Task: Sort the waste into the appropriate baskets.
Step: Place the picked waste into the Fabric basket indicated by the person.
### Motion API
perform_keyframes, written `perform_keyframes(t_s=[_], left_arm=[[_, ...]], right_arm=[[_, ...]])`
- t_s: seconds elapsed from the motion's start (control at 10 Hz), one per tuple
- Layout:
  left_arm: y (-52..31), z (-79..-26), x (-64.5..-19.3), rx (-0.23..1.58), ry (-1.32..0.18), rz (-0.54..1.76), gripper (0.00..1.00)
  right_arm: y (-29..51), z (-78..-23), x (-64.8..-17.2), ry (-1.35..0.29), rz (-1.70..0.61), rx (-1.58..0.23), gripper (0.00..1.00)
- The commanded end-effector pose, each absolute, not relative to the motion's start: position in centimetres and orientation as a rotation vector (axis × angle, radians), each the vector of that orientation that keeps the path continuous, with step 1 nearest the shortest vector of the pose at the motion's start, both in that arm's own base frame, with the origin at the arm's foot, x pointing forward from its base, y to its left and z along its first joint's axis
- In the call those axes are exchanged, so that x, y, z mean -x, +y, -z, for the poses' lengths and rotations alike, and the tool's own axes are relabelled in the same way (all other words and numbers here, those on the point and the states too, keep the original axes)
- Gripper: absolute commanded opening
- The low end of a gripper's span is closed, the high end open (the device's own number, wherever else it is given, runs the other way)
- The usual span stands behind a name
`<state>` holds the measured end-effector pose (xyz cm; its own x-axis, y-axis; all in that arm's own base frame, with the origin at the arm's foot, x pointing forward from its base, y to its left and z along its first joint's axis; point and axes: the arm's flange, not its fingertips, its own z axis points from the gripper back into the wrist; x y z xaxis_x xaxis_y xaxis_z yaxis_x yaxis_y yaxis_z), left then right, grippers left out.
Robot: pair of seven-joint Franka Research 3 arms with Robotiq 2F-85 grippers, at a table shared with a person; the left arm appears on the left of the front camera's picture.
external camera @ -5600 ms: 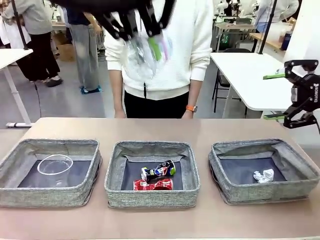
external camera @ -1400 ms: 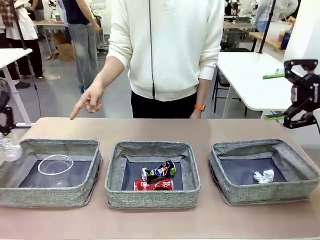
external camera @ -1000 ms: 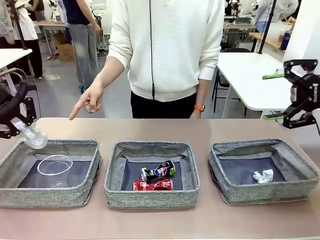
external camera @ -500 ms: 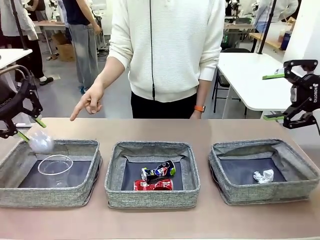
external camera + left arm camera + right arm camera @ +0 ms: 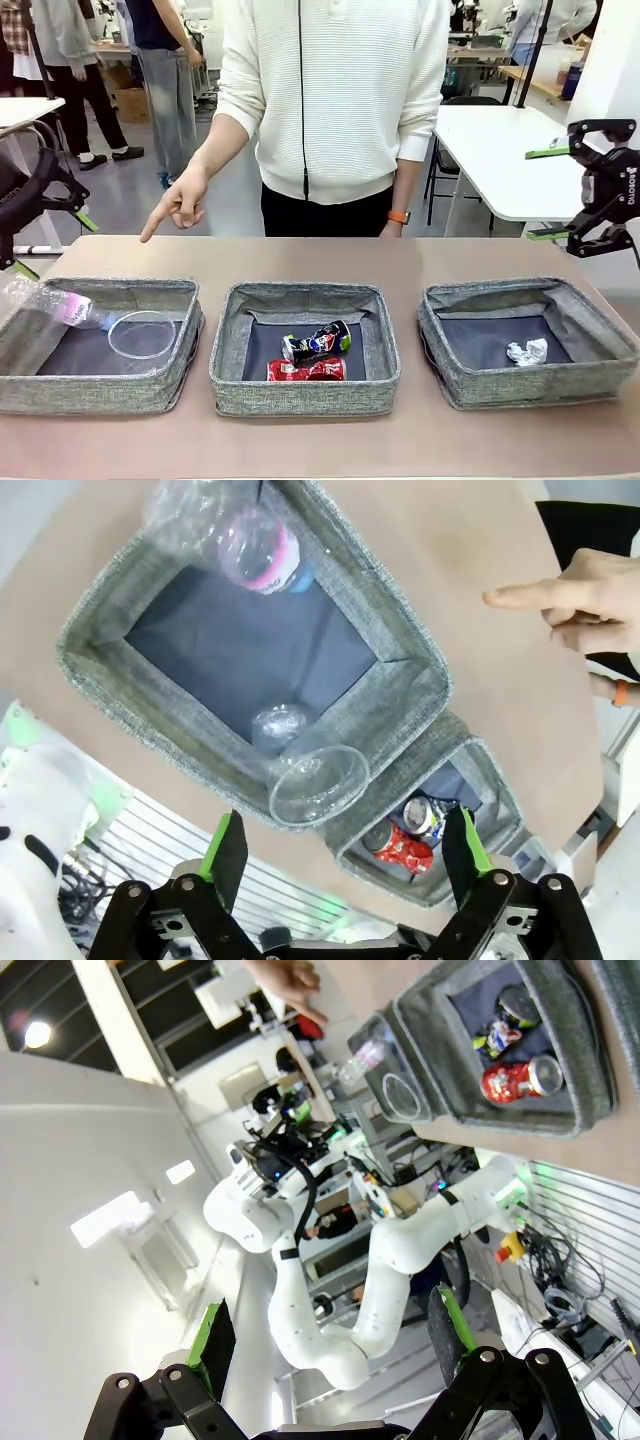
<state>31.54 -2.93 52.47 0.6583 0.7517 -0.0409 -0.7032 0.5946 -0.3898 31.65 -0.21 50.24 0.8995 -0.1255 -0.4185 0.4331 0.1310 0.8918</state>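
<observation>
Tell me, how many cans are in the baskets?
2. The dark printed drink can and the crushed red can both lie in the middle basket, red one nearer the front.

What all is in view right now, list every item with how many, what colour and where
baskets: three, grey woven, in a row on the table
table: one, tan
clear plastic bottle: one, pink label, over the far-left wall of the left basket
clear plastic cup: one, in the left basket
dark printed drink can: one, middle basket
crushed red can: one, middle basket, in front of the dark can
crumpled white paper ball: one, right basket
person's hand: one, pointing down behind the left basket
left end effector: open, above the left basket
right end effector: open, raised at the right edge
</observation>
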Motion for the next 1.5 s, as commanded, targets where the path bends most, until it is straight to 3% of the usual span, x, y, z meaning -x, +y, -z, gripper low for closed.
perform_keyframes(t_s=[0.0,0.4,0.6,0.8,0.9,1.1,1.2,1.4], left_arm=[[-2.5,-52.0,-31.3,0.43,-0.134,-0.828,1.0],[-2.5,-53.4,-31.0,0.514,-0.13,-0.789,1.0],[-3.3,-57.2,-30.0,0.657,-0.122,-0.679,1.0],[-3.0,-63.3,-27.8,1.234,0.006,-0.367,1.0],[-2.7,-63.9,-27.5,1.437,0.0,-0.159,1.0],[-2.8,-60.1,-28.6,1.489,0.068,0.082,1.0],[-2.4,-56.9,-28.5,1.529,0.03,0.215,1.0],[-2.7,-52.1,-28.1,1.487,0.06,0.198,1.0]], right_arm=[[-0.1,-50.5,-31.8,0.261,0.404,-1.4,1.0],[-0.1,-50.5,-31.8,0.261,0.404,-1.4,1.0],[-0.1,-50.5,-31.8,0.261,0.404,-1.4,1.0],[-0.1,-50.5,-31.8,0.261,0.404,-1.4,1.0],[-0.1,-50.5,-31.8,0.261,0.404,-1.4,1.0],[-0.1,-50.5,-31.8,0.261,0.404,-1.4,1.0],[-0.1,-50.5,-31.8,0.261,0.404,-1.4,1.0],[-0.1,-50.5,-31.8,0.261,0.404,-1.4,1.0]])
